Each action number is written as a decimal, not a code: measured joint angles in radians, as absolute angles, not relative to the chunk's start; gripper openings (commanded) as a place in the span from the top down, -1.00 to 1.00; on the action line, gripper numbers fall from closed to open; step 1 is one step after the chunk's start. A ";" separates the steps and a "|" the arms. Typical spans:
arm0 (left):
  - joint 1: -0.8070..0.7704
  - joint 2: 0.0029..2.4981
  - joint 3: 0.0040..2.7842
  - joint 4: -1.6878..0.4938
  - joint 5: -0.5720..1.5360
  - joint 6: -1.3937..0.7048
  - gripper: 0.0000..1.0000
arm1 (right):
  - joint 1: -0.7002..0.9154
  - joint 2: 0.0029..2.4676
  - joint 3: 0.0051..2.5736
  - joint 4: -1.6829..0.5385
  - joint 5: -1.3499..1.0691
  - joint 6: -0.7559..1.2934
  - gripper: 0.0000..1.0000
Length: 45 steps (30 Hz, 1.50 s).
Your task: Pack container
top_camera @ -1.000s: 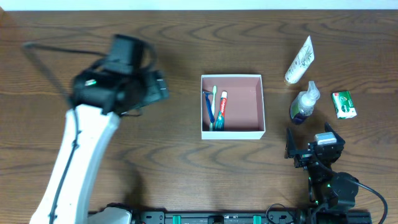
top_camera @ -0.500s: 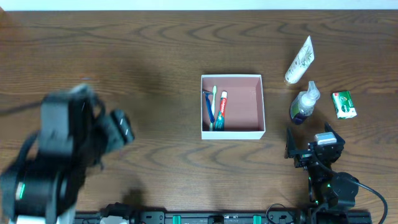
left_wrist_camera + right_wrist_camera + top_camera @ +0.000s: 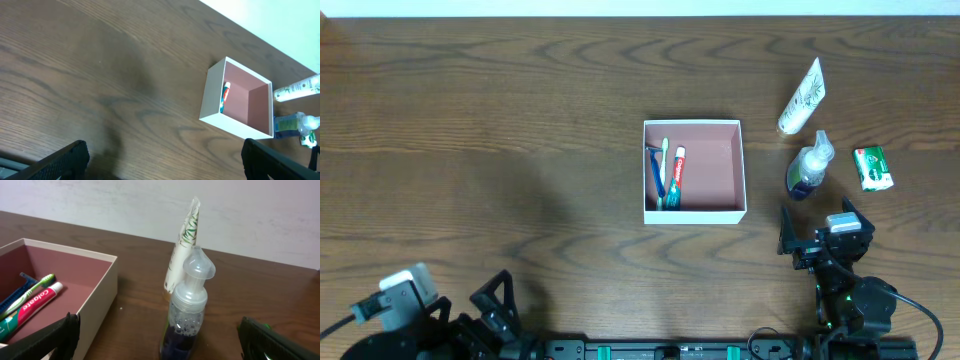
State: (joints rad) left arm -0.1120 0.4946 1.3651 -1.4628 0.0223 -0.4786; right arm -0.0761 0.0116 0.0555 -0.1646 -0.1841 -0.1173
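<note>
Container (image 3: 715,165), well apart from left pincer (image 3: 164,146), nearer right pincer (image 3: 815,225)

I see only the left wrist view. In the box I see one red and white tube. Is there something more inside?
Observer: Yes. A green toothbrush and a blue-handled item lie beside the toothpaste, along the container's left wall.
Operator: What is at the far right?
Observer: A small green packet lies right of the pump bottle.
Operator: And the other arm?
Observer: The right gripper is open, just near that bottle.
</note>
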 measured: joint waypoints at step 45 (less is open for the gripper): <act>-0.034 0.069 0.390 -0.640 0.276 0.037 -0.96 | -0.076 0.012 0.055 -0.164 -0.184 -0.117 -0.98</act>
State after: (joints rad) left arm -0.0341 0.0689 0.3904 -0.6395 0.2756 0.0372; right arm -0.0761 0.0116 0.0551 -0.1642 -0.1841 -0.1173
